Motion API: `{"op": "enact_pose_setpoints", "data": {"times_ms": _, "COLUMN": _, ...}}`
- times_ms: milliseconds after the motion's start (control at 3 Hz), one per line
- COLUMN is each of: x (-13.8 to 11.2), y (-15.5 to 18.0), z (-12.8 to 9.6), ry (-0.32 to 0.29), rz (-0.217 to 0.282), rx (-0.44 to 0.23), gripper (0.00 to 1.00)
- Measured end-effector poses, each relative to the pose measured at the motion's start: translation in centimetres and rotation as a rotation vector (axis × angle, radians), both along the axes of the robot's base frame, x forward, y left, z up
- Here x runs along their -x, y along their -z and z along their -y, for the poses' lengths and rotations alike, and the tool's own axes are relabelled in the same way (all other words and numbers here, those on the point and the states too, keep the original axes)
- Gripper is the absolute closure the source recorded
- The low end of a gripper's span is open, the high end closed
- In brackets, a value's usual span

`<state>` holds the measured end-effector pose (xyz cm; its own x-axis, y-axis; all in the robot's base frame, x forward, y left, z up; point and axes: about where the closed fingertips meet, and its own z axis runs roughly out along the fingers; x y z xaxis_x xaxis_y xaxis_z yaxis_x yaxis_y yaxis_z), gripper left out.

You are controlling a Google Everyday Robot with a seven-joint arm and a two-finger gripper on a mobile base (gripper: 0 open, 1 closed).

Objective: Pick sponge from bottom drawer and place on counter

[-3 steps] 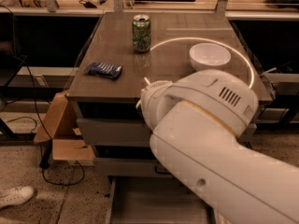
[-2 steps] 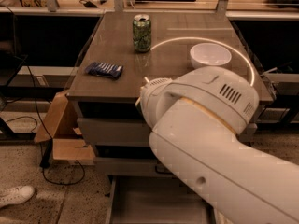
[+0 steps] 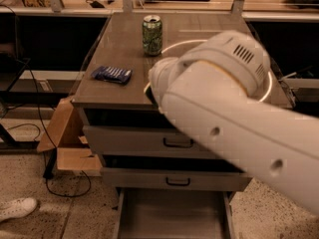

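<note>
Robot arm [image 3: 239,128] filling the foreground, with the gripper [image 3: 151,92] at the front edge of the counter [image 3: 119,44], well above the open bottom drawer [image 3: 169,218]; spread or closed, impossible to tell. No sponge visible on the exposed drawer floor or the visible counter top; possibly hidden behind the arm. Likely hazards: knocking the can [image 3: 152,35] or blue packet [image 3: 111,74], or grazing the shut upper drawers [image 3: 174,141], through blind motion of so bulky a link.

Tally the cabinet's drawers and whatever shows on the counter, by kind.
Drawers: 3, bottom drawer open
Green cans on the counter: 1
Blue packets: 1
Sponges: 0 seen
Total: 5
The gripper is only partly in view, mostly hidden behind the arm.
</note>
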<state>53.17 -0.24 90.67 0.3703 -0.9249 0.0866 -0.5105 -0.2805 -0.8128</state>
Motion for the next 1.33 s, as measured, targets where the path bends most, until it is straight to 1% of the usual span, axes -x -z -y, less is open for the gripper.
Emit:
{"op": "enact_pose_setpoints", "data": {"times_ms": 333, "x": -2.5, "y": -1.8, "z": -1.4, "ry": -0.063, "rz": 0.016, "rx": 0.049, "gripper": 1.0}}
{"op": "enact_pose_setpoints", "data": {"times_ms": 667, "x": -2.7, "y": -1.8, "z": -1.2, "ry": -0.06, "rz": 0.011, "rx": 0.052, "gripper": 1.0}}
{"op": "enact_pose_setpoints", "data": {"times_ms": 1000, "x": -4.8, "y": -1.1, "z": 1.6, "ry": -0.031, "rz": -0.048, "rx": 0.103, "gripper": 1.0}}
{"op": "enact_pose_setpoints", "data": {"times_ms": 1333, "x": -7.7, "y": 0.2, "z": 3.8, "ry": -0.018, "rz": -0.131, "rx": 0.207, "gripper": 1.0}}
